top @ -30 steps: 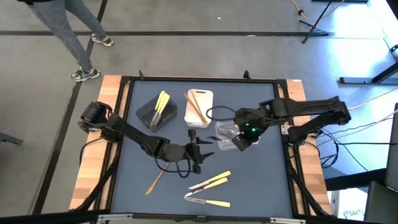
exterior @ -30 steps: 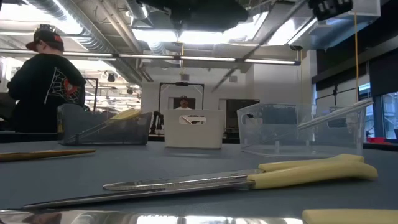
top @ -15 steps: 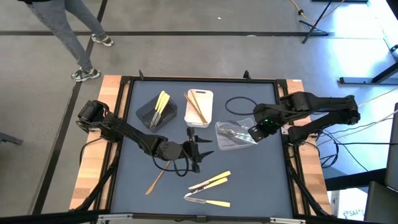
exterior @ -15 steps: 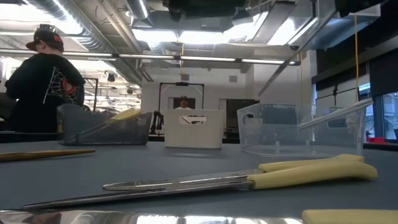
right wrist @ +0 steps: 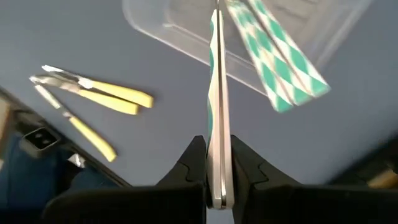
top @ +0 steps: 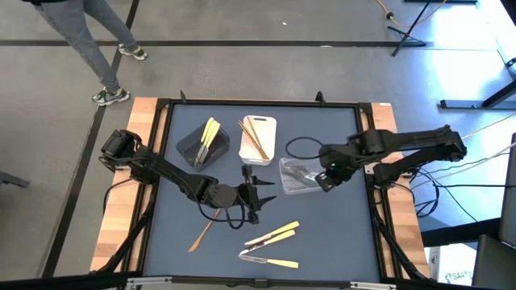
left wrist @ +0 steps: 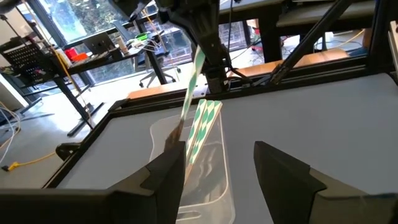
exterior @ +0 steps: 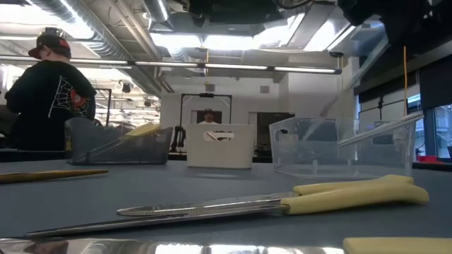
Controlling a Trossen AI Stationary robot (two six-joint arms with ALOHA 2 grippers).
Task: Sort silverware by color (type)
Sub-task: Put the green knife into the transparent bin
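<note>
Grey table point(top: 322, 234) | right tool point(right wrist: 217, 163) — clamps checked utensil point(right wrist: 215, 93) above clear tray point(top: 297, 177) | left tool point(top: 260, 193) — part open, empty

Two dark jointed arms point(top: 165, 173), black cable point(top: 300, 147) looping beside one.

Yellow-handled knives point(top: 271, 235) lie flat on the mat; a green-checked utensil point(right wrist: 214, 118) is held on edge over a clear tray point(top: 300, 175).
</note>
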